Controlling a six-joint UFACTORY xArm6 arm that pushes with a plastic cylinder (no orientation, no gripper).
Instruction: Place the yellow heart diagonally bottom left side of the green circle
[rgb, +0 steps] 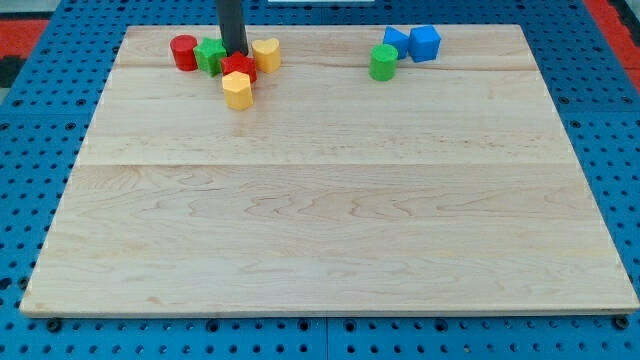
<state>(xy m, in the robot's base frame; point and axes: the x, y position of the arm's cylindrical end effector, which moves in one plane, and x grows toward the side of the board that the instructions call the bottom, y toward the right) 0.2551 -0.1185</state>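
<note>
The yellow heart (266, 54) lies near the view's top left, in a cluster of blocks. The green circle (383, 62) stands well to its right, near the view's top middle. My tip (236, 53) comes down inside the cluster, just left of the yellow heart, between it and a green star-like block (210, 55). The tip sits right behind a red block (238, 68), which hides its very end. The dark rod rises out of the view's top.
A red cylinder (184, 52) stands at the cluster's left end. A second yellow block (238, 90) lies just below the red block. Two blue blocks (396, 41) (425, 43) sit just above and right of the green circle. The wooden board (330, 220) rests on blue pegboard.
</note>
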